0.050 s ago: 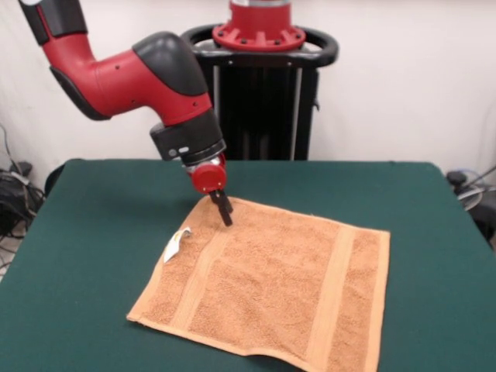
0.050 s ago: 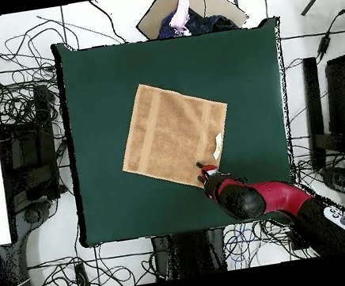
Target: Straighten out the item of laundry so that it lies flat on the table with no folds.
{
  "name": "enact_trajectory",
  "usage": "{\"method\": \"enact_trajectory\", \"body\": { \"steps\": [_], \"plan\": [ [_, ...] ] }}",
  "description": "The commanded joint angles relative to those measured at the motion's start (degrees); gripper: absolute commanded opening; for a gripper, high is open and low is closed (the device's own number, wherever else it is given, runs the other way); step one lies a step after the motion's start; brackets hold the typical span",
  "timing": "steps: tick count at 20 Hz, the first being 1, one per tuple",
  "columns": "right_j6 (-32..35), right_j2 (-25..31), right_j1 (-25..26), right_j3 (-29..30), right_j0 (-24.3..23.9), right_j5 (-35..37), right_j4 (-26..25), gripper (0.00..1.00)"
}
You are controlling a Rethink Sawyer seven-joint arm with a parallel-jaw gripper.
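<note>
Since the towel lies almost fully spread near the middle of the dark green bench, the arm reaches only to one corner, probably to smooth or pull that last part flat. The hand points down with its dark fingers almost fully open, touching the cloth at the corner beside the small white tag; I cannot tell if it pinches any fabric. Around the bench the floor is light and covered with many cables, and the wall behind is white.
</note>
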Motion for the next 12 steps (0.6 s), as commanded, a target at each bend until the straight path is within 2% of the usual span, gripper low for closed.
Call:
{"method": "enact_trajectory", "body": {
  "steps": [1, 3, 5, 12],
  "plan": [
    [4.49, -12.98, 0.46, -19.66, -2.99, 10.96, -4.73, 1.0],
    [5.59, -14.02, 0.21, -20.14, -1.98, 10.19, -5.34, 1.0],
    [9.35, -16.75, -0.38, -20.76, 0.55, 8.33, -5.69, 1.0],
    [9.47, -17.68, -1.63, -19.9, 0.99, 8.4, -4.13, 1.0]
  ]
}}
